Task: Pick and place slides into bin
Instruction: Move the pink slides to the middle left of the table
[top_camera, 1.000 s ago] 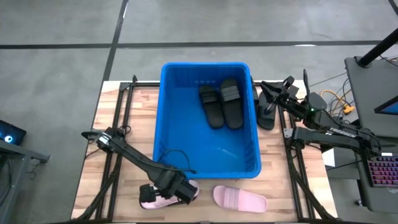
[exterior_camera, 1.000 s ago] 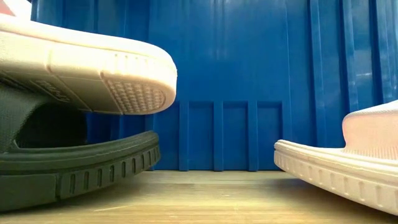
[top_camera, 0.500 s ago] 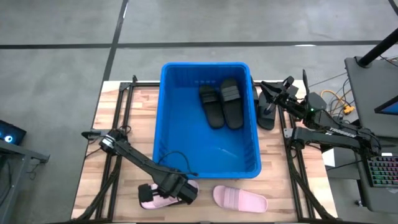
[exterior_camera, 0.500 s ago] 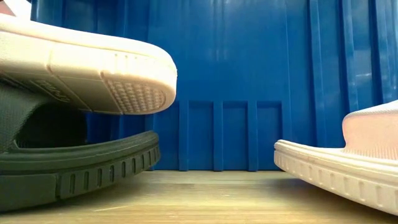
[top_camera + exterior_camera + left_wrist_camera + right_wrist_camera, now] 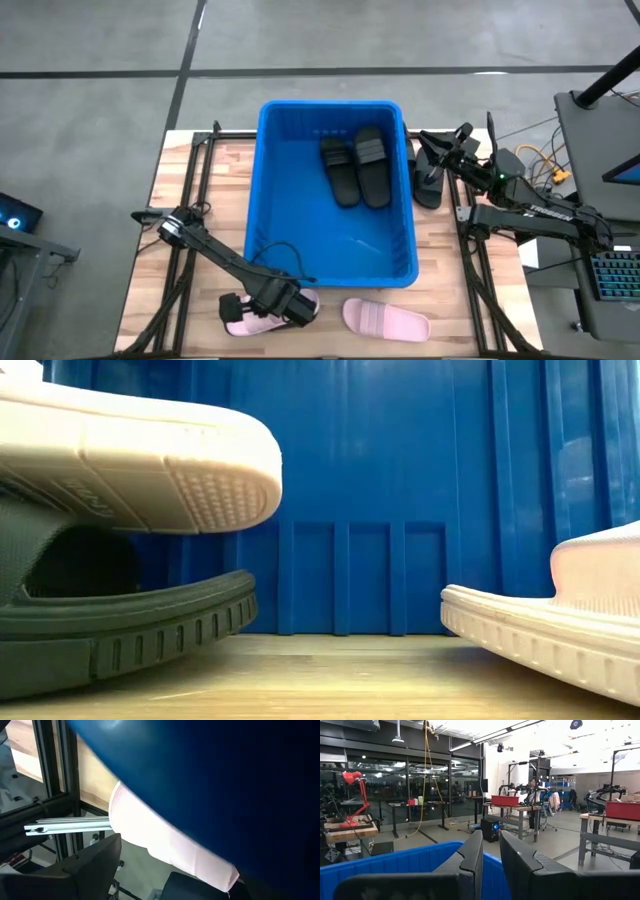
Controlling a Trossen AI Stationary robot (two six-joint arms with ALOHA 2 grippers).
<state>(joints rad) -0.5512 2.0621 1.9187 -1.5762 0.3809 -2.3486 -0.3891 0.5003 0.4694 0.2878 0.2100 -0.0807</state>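
The left gripper (image 5: 283, 308) is hanging with jaws spread wide over a pink slide (image 5: 252, 318) lying crosswise at the table's near edge, beside the blue bin (image 5: 300, 250). A second pink slide (image 5: 386, 319) is lying just right of it. Two black slides (image 5: 356, 165) are lying inside the bin; the right gripper (image 5: 436, 152) is waiting nearly closed beside another black slide (image 5: 428, 185) outside it.

Left wrist view. The blue wall of the bin (image 5: 215, 785) fills most of the picture, close to the camera and blurred. Along its edge lies a pale pink slide (image 5: 160, 840), its side finely ribbed, running slantwise across the picture. One dark finger (image 5: 85, 870) of the left gripper (image 5: 145, 882) shows clearly at the lower left. Beyond are the wooden table top (image 5: 95, 775), dark frame bars (image 5: 55, 765), and a silver aluminium rail (image 5: 70, 826).
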